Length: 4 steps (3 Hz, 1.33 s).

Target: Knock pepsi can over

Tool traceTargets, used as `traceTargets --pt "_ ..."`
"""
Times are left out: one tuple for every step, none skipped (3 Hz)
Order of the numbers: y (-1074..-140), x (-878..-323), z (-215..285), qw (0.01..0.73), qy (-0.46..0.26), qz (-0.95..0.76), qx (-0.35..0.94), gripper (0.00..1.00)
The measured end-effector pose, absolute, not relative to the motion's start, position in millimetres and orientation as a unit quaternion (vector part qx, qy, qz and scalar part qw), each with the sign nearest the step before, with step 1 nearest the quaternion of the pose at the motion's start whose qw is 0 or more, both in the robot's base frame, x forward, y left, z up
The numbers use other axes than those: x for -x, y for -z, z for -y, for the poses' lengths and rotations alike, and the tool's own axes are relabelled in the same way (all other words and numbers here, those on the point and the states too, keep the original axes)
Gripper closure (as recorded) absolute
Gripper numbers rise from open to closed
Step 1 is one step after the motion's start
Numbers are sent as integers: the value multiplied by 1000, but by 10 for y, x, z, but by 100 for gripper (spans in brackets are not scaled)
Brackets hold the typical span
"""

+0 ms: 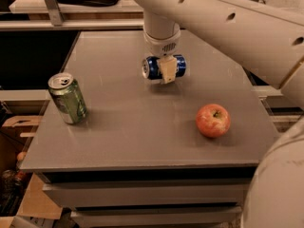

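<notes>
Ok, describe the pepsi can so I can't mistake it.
On the grey table, look to the far middle, at the gripper of the white arm. The pepsi can is there on its side, dark blue with a silver end; the green can stands upright near the left edge.

Work area: grey table (142, 141), indoors, dim surroundings.
Tabletop flat and matte, with soft glare from overhead. Two pale stacked tiers (142, 196) sit under its front edge. A light-coloured bench (85, 23) runs behind it, with a slanted metal post (51, 4). Brown cardboard (19, 122) lies at lower left.
</notes>
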State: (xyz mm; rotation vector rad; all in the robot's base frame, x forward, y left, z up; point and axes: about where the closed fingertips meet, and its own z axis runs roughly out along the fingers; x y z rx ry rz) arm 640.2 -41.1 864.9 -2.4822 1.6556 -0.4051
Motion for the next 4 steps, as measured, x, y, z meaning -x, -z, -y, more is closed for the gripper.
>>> traceTargets --pt "-8590 -6396 404 45 116 -546 829 85" --pt "-8543 -6399 393 36 96 -545 832 62" --pt "-8506 -6408 390 32 82 -545 834 38" --pt "-8485 -6418 385 31 74 -545 835 15"
